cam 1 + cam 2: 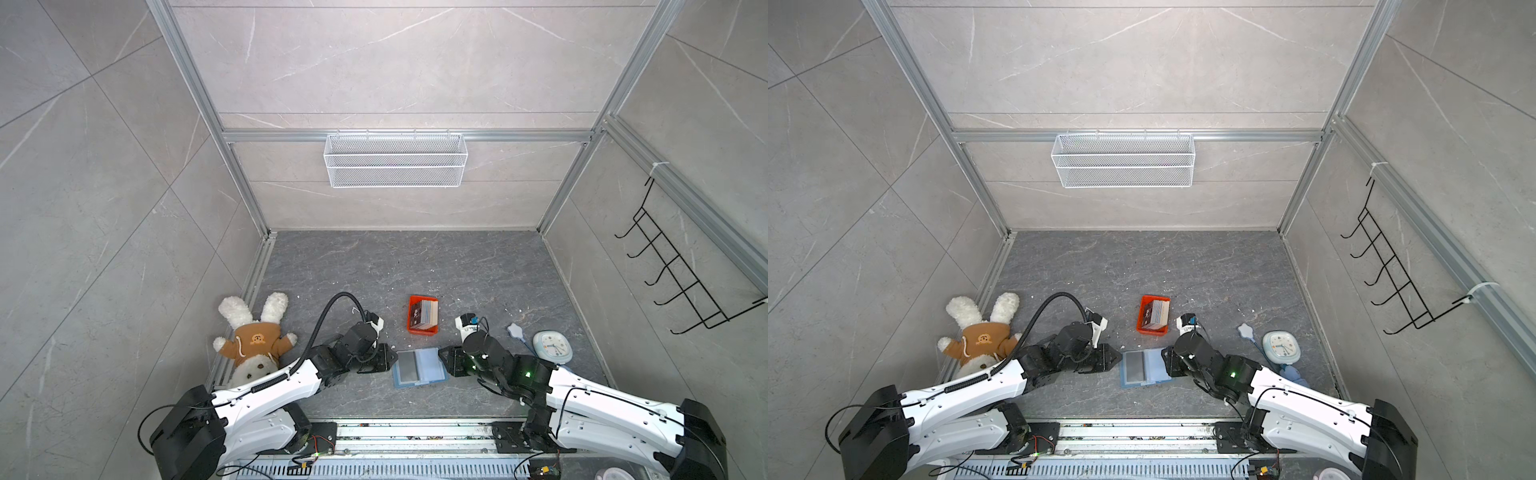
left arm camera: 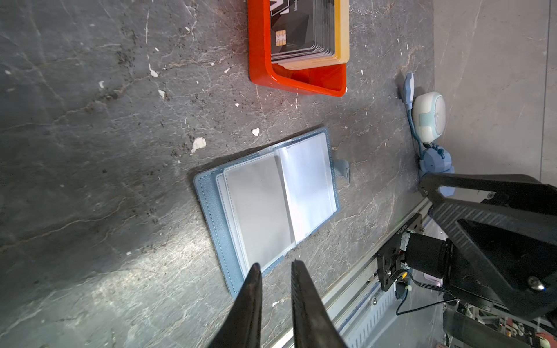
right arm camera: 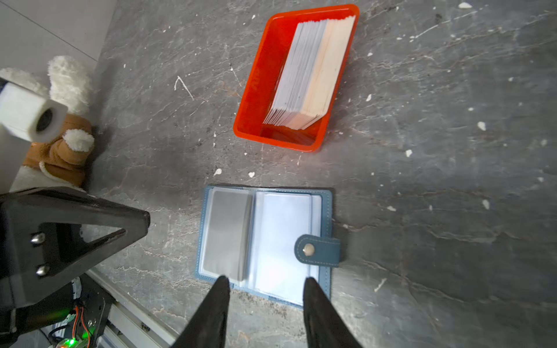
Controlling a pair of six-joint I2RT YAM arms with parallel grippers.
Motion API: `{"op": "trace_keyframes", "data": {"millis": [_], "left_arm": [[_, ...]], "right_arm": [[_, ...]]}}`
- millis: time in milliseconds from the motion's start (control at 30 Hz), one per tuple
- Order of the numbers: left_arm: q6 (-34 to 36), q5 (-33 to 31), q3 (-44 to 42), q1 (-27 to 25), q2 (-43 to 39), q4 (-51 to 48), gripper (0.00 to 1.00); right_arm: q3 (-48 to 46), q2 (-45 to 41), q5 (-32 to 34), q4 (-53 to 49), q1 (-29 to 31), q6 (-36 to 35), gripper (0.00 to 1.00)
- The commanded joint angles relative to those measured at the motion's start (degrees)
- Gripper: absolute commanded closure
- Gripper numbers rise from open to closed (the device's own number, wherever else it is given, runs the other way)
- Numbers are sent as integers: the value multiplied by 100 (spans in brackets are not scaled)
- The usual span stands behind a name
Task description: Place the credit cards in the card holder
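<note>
card holder (image 1: 419,368) open flat | credit cards (image 1: 424,313) in orange tray (image 1: 422,331), 12 o'clock of holder | left end effector (image 2: 274,263), 9 o'clock, slightly parted, empty | right end effector (image 3: 265,277), 3 o'clock, parted wider, empty

I have bare dark stone tabletop (image 1: 374,266) beyond the orange plastic tray (image 1: 411,316), a narrow strip between it and the open blue card holder (image 1: 419,368). White plush rabbit (image 1: 253,332) blocks left, pale round clock (image 1: 552,344) right.

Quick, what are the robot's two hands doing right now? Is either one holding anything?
Left hand: open just a little, holding nothing.
Right hand: open wider, holding nothing.
</note>
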Motion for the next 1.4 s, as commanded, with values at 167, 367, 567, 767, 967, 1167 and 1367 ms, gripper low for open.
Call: {"op": "trace_keyframes", "data": {"millis": [167,367,567,767,967,1167,1367], "left_arm": [[702,718,566,752,243,-50,78],[974,585,1214,777,875,-290,78],[1127,656,1991,791,1809,-368,79],[1334,653,2752,910,2636,-510,80],[1477,660,3393,1100,3321,-777,81],[1705,724,3872,1281,3872,-1107,78],[1735,910,4088,1305,4210,-1218,77]], "right_arm": [[524,1045,-495,500,-537,-507,47],[1041,1740,-836,619,-963,-731,32],[1395,2121,-894,525,-1420,-805,27],[1495,2489,-1413,735,-1963,-802,22],[1649,2886,-1672,973,-2228,-840,22],[1966,3425,-1970,1203,-2357,-948,22],[2311,3923,-1926,1178,-2367,-998,22]]}}
